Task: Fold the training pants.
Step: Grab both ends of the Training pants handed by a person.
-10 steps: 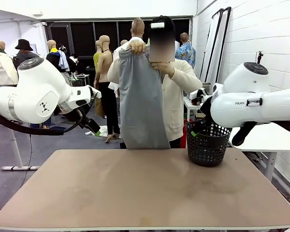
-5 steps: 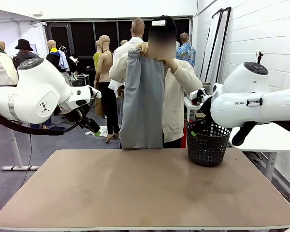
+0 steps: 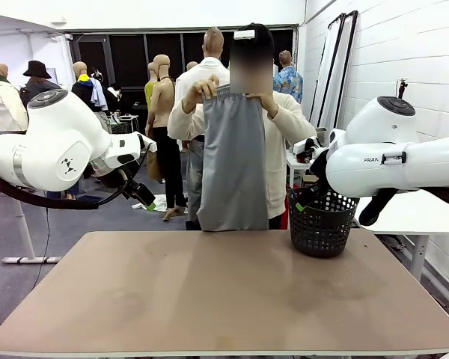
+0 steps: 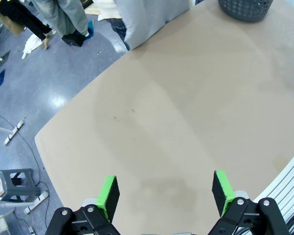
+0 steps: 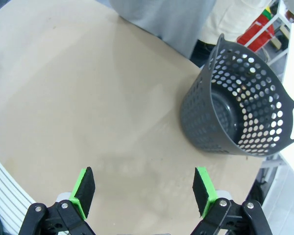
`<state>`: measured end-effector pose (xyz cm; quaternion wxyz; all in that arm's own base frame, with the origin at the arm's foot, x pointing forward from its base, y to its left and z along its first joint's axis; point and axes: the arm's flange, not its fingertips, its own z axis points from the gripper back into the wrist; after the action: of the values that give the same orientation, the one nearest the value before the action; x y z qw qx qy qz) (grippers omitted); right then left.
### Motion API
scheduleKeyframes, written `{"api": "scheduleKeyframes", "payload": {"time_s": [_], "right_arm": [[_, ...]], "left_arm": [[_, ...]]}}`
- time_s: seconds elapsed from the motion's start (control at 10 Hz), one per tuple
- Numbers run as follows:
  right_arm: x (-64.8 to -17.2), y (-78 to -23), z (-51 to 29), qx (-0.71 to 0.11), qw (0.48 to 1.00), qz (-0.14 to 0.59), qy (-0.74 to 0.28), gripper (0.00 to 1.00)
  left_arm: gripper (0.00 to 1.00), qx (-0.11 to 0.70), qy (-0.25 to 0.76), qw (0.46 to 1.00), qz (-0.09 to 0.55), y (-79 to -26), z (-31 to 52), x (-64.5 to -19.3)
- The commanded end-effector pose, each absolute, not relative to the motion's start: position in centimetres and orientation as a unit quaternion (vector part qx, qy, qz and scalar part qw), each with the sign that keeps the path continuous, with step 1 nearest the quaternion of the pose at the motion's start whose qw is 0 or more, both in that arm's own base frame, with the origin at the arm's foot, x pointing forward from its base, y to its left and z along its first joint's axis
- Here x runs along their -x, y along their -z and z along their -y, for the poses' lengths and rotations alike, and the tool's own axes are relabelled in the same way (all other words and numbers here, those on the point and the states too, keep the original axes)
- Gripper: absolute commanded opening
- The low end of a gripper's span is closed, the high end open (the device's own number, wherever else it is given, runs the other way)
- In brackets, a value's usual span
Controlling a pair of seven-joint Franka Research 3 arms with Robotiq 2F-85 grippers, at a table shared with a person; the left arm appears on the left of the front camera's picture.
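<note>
Training pants (image 3: 233, 161) are not down on the worktop (image 3: 209, 292) yet, so take the scene from your own side outward. Your left pincer (image 4: 164, 185) hangs above the near part of the brown top with its green pads spread wide and nothing between them. Your right pincer (image 5: 143, 180) is just as wide and empty, poised over the worktop with the black basket (image 5: 240, 117) just ahead of it. Both stand clear of the surface, which I judge leaves the middle free for the garment to be laid out. The basket stands upright near the far right corner, mouth up and nothing inside, out of the way of any folding. Beyond the far edge the person holds the pants up by the gathered waistband, one hand (image 3: 204, 88) at one end and the other hand (image 3: 258, 101) at the opposite end. The grey cloth hangs straight down in front of the cream cardigan (image 3: 284, 149), its hem about level with the worktop's far edge and seemingly not resting on it. Held so, the fabric falls flat and smooth, probably ready to be lowered; folding has not begun.
</note>
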<state>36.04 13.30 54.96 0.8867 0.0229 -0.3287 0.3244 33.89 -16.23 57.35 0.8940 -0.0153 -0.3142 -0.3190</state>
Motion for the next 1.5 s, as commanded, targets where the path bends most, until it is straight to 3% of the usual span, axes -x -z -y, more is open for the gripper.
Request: {"api": "scheduleKeyframes", "payload": {"time_s": [0.0,1.4], "right_arm": [[-36.04,-54.82,-13.31,-0.027,0.886,0.328,-0.326,1.0],[-36.04,-54.82,-13.31,-0.027,0.886,0.328,-0.326,1.0]], "left_arm": [[1.0,0.016,0.319,0.894,0.313,-57.28,16.23,-33.89],[1.0,0.016,0.319,0.894,0.313,-57.28,16.23,-33.89]]}}
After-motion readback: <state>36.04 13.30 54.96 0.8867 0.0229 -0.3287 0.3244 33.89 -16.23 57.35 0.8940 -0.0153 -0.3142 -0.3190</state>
